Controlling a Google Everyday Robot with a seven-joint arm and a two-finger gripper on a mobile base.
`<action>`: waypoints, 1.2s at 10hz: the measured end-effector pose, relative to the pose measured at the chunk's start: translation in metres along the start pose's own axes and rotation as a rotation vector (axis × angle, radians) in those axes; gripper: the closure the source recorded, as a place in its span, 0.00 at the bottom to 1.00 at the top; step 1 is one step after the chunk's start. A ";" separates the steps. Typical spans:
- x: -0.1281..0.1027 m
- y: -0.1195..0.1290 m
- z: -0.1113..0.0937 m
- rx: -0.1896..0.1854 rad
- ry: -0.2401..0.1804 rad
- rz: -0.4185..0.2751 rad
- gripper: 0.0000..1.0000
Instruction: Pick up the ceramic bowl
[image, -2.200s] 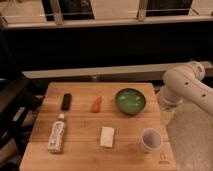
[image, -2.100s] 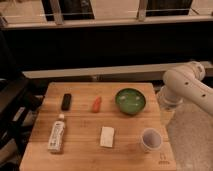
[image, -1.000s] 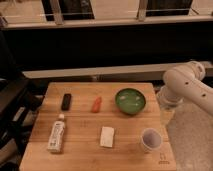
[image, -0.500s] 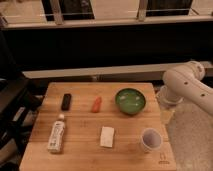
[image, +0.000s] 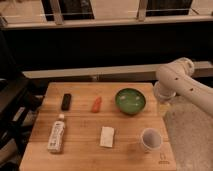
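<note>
While gripper hangs by table rt edge, state can't tell, ceramic bowl sits just beside, untouched.

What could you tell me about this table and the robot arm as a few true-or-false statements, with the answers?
1. The green ceramic bowl sits on the wooden table. True.
2. The gripper is lifting the bowl. False: it hangs by the table's right edge, to the right of the bowl and apart from it.
3. The white cup stands nearer the camera than the bowl. True.
4. The bottle stands upright. False: it lies on its side at the front left of the table.
5. The orange item lies to the right of the bowl. False: it lies to the bowl's left.
</note>
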 end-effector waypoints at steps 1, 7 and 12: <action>-0.002 -0.004 0.004 0.006 -0.001 -0.022 0.20; -0.004 -0.034 0.034 0.048 -0.008 -0.187 0.20; -0.001 -0.053 0.067 0.063 -0.035 -0.316 0.20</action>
